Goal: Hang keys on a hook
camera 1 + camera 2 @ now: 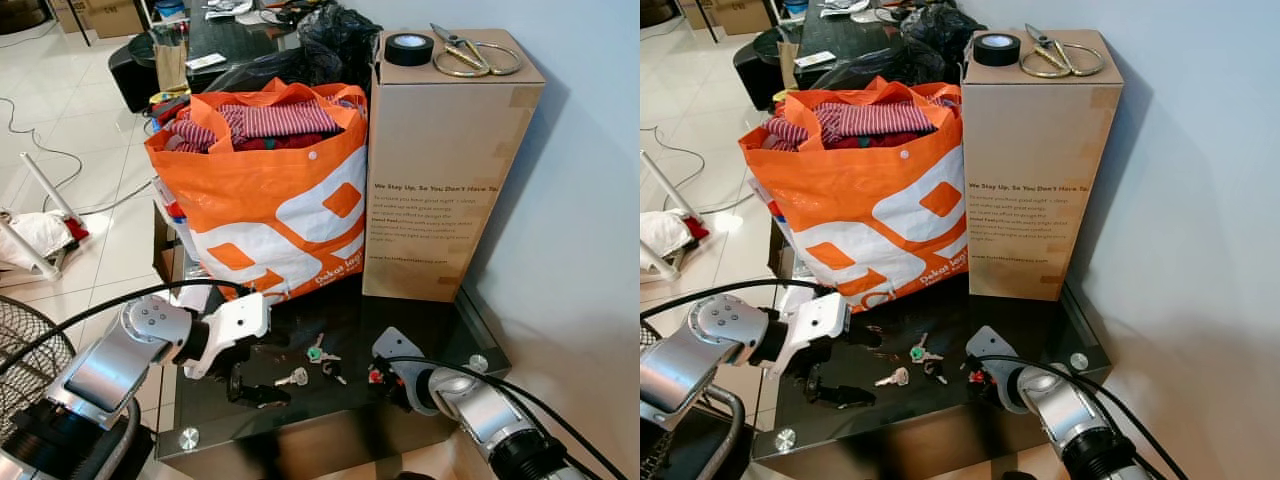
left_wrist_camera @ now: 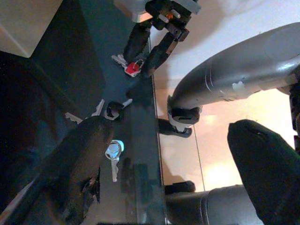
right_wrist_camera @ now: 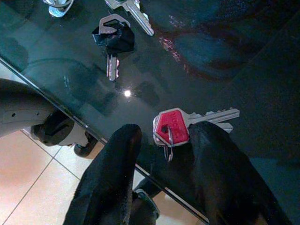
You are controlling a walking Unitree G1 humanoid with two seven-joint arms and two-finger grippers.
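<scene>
Several keys lie loose on the dark glass table (image 1: 470, 330). A red-capped key (image 3: 171, 127) on a small ring lies near the table's front edge. My right gripper (image 3: 165, 140) is open and low over it, with one finger on each side of the key. Further left lie a green-capped key (image 1: 316, 353), a black-capped key (image 3: 113, 36) and a plain silver key (image 1: 293, 378). My left gripper (image 1: 250, 386) hovers open just left of the silver key (image 2: 114, 152), its fingers (image 2: 79, 159) wide apart.
An orange bag (image 1: 270, 200) stuffed with clothes and a tall cardboard box (image 1: 440, 170) stand at the back of the table. A tape roll (image 1: 408, 47) and scissors (image 1: 465, 52) rest on the box. A white wall (image 1: 590, 230) runs along the right. A fan grille (image 1: 25, 350) is at the lower left.
</scene>
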